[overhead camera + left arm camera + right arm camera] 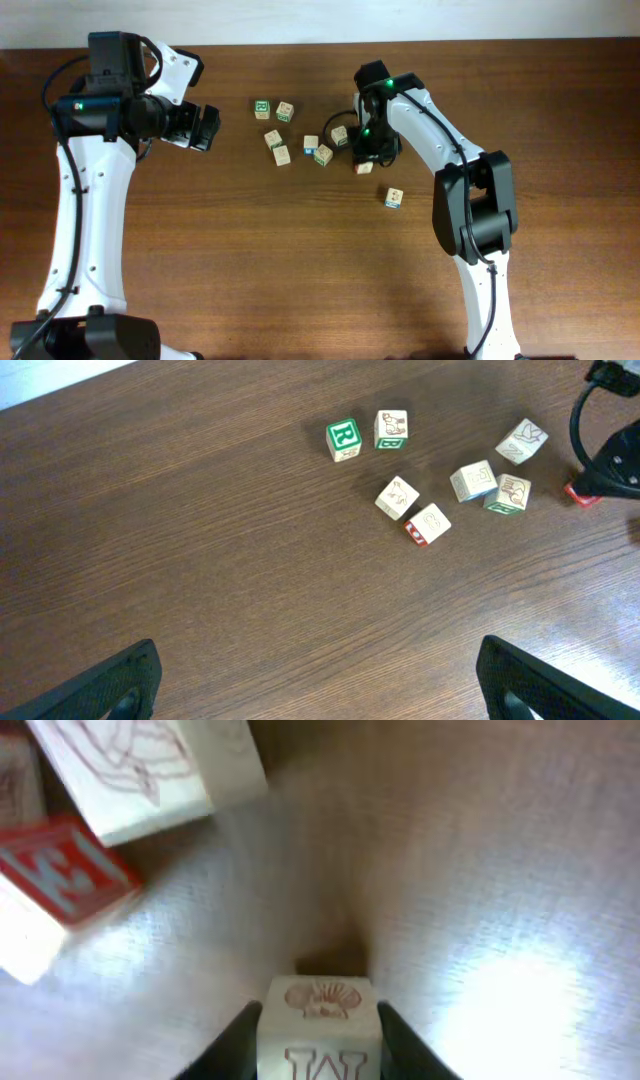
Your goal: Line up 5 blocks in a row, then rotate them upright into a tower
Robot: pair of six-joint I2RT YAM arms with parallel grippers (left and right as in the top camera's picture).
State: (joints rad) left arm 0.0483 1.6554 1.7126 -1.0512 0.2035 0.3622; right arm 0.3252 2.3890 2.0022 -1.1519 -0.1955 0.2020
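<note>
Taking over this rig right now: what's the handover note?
The left gripper is open and empty, clear of the blocks. The right gripper has its jaws shut on the shell-topped block. A cluster lies toward the left arm; a lone block sits apart. How many are already turned cannot be told. Still to do: rotate the held block, then any unturned.

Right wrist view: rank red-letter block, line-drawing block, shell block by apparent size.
1. line-drawing block
2. red-letter block
3. shell block
All three are cropped by frame edges; the first two look close, so their order is unsure.
</note>
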